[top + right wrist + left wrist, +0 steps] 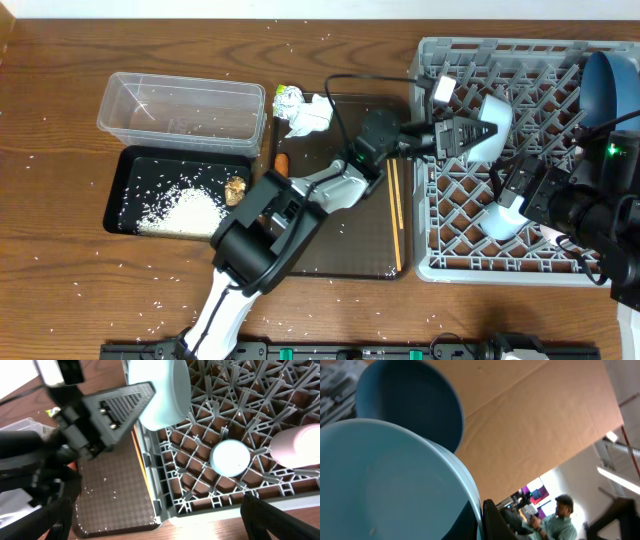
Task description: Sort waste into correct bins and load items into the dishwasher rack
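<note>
Heads-up on the blind spots. From overhead, the pale bowl (pixel 503 112) at the left gripper (pixel 487 131) is partly covered by the fingers. In the left wrist view it runs off the left and bottom edges. Behind it, the dark-blue plate (pixel 410 402) is clipped by the top edge. The right wrist view shows you one left finger (pixel 117 407); the bowl hides the other. Right of the right gripper (pixel 155 495), the pink cup (pixel 297 447) gets sliced by the frame edge. Well back from the left gripper, the carrot (pixel 282 162) is half under that arm.

Grey plastic rack (pixel 500 270), matt; wood-grain table (pixel 60 130); smooth light-blue cup (pixel 395 485).
</note>
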